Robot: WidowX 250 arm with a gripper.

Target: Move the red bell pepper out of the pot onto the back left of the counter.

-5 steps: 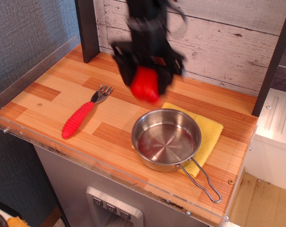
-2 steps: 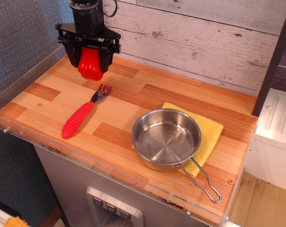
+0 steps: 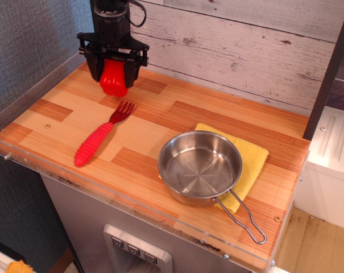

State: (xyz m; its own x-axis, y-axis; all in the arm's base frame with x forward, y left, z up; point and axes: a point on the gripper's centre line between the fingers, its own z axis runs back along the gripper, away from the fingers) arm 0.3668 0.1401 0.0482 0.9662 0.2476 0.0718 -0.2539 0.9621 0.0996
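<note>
Red bell pepper (image 3: 115, 79): a glossy, bright red toy with rounded lobes, its lower end bulging out below the tool that grips it. Its stem is hidden between the fingers. It sits at the back left of the counter (image 3: 160, 128), close to the whitewashed plank wall (image 3: 245, 51); whether its underside rests on the wood or hangs just above cannot be told from this angle.

The black gripper (image 3: 115, 71) comes straight down from above, its two fingers (image 3: 95, 65) spread about as wide as the pepper and clamped against its left and right sides. A dark cable loops beside the wrist above.

Well apart, toward the front right, the pot (image 3: 200, 168) stands empty, a shallow shiny steel pan with a looped wire handle pointing to the front right corner. It rests on a yellow cloth (image 3: 254, 162) that shows behind and to the right of it. Between pepper and pot, nearer the pepper, a fork (image 3: 100, 139) with a ribbed red handle lies flat, its tines pointing toward the gripper.
</note>
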